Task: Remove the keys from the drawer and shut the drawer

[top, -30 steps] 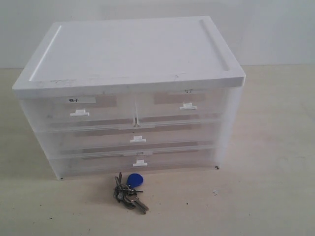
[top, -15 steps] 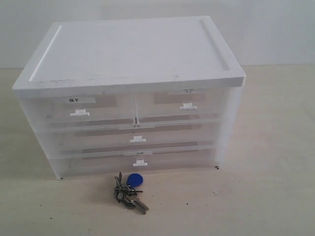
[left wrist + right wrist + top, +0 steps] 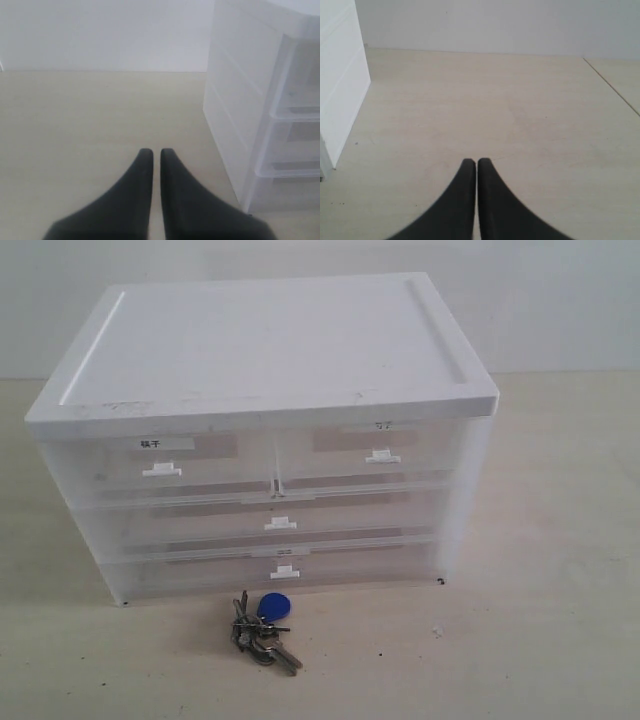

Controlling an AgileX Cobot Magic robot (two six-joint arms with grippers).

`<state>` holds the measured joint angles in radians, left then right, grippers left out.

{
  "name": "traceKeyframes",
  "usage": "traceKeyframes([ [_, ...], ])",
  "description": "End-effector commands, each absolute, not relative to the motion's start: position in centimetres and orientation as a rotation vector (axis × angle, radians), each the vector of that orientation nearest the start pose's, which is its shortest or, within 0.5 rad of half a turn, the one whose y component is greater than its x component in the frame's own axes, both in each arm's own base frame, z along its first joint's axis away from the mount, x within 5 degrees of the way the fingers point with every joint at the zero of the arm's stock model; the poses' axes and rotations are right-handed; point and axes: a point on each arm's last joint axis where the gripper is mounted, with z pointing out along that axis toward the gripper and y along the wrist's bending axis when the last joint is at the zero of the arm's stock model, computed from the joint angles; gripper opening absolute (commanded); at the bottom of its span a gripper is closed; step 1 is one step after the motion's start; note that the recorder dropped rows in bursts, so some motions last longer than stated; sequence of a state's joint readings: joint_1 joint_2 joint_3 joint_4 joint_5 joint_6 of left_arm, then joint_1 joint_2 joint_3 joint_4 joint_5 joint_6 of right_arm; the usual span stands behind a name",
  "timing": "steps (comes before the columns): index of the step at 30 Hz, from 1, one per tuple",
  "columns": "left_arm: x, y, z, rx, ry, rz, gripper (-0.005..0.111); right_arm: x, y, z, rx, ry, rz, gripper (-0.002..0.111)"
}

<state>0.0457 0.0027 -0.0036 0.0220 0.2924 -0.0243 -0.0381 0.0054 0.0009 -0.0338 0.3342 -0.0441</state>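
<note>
Jaws on both sides are drawn together with nothing held: the left gripper (image 3: 155,155) shows a thin slit between its black fingers, the right gripper (image 3: 476,163) barely a hairline. The keys (image 3: 264,630), a small bunch of dull silver metal on a ring with a blue oval fob (image 3: 273,604), lie on the pale table (image 3: 540,620) just in front of the bottom drawer (image 3: 280,575), outside it and well apart from either gripper. The drawer cabinet (image 3: 270,350) has a white top and frosted fronts; all its drawers sit flush and closed, and what is in them cannot be told through the hazy plastic. Each gripper points out over bare tabletop beside a flank of the cabinet; neither arm appears in the exterior view.
</note>
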Motion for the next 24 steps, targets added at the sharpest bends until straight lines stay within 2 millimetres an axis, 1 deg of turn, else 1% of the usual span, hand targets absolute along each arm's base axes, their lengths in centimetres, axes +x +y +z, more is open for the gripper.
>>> traceKeyframes([
  [1,5.45,0.31,18.71,-0.051,1.771,0.037,0.005,5.37,-0.31,18.34,-0.026,1.815,-0.093,0.000],
  [24,5.45,0.31,18.71,-0.051,1.771,0.037,0.005,5.37,-0.31,18.34,-0.013,1.814,-0.083,0.000],
])
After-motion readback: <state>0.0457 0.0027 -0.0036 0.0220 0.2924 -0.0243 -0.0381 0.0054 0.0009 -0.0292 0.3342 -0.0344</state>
